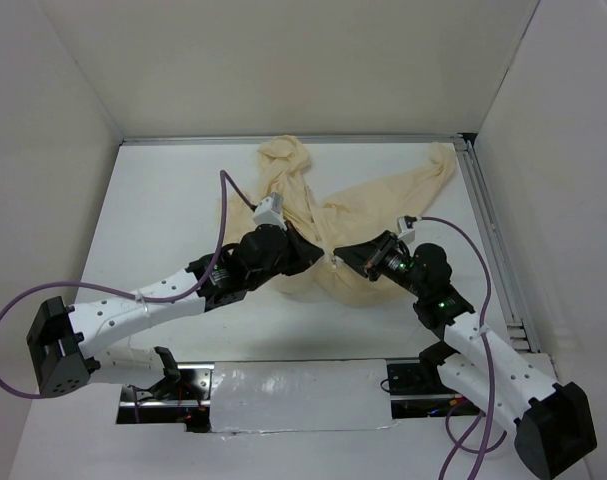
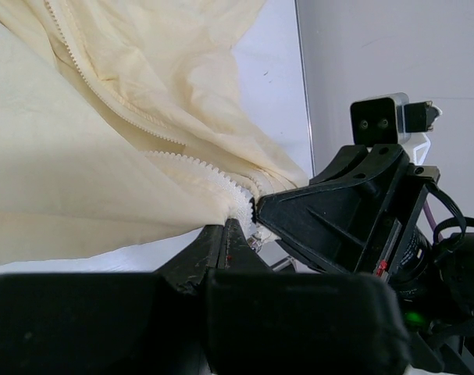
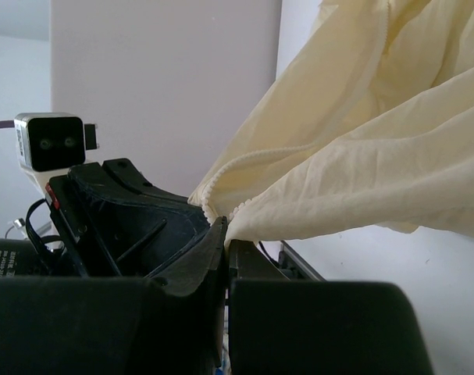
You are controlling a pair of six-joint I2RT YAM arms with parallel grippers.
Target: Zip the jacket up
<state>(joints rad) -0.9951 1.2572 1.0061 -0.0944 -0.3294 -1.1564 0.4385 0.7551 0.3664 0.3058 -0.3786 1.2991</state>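
The thin, wrinkled cream fabric jacket (image 1: 355, 215) lies on the white table (image 1: 173, 200), and at its near hem the left fingers (image 2: 211, 246) and right fingers (image 3: 207, 254), each pressed together, pinch opposite sides of the open zipper (image 2: 112, 101), apparently to mate its bottom ends.

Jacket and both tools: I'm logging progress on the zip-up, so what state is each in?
jacket: wrinkled, spread out, front open.
zipper: unzipped, its two tooth rows apart, converging only at the near end.
left tool: shut on the jacket at that zipper end.
right tool: shut on the jacket's edge, close to the left tool.
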